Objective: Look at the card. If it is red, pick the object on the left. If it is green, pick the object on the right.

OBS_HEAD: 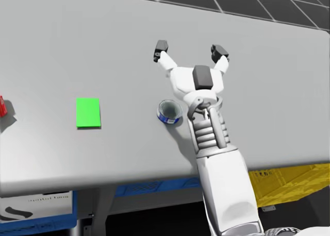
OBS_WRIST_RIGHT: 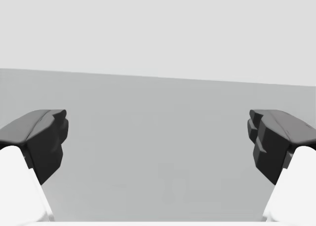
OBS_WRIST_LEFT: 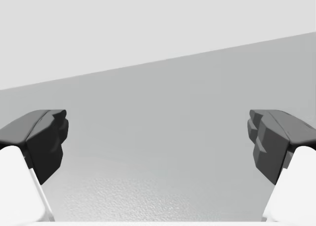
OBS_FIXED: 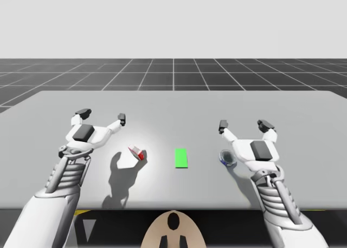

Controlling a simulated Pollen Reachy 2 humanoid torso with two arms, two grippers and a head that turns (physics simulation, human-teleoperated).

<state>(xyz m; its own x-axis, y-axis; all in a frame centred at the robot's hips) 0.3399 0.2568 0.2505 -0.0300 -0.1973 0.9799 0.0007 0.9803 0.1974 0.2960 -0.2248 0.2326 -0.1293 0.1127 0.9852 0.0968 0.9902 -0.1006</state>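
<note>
A green card [OBS_FIXED: 181,157] [OBS_HEAD: 88,112] lies flat on the grey table, between two objects. To its left a small red and white can [OBS_FIXED: 136,152] [OBS_HEAD: 1,105] lies tipped on its side. To its right stands a low blue round can [OBS_FIXED: 227,158] [OBS_HEAD: 169,112] with its open top up. My right gripper [OBS_FIXED: 243,125] [OBS_HEAD: 191,51] [OBS_WRIST_RIGHT: 158,147] hovers open just beyond and to the right of the blue can, with its wrist next to the can. My left gripper [OBS_FIXED: 102,116] [OBS_WRIST_LEFT: 158,147] is open over the table, left of and beyond the red can. Both grippers hold nothing.
The grey table [OBS_FIXED: 173,104] stretches far behind the objects. Below its front edge in the head view sit a blue crate [OBS_HEAD: 46,210] and a yellow crate [OBS_HEAD: 289,184].
</note>
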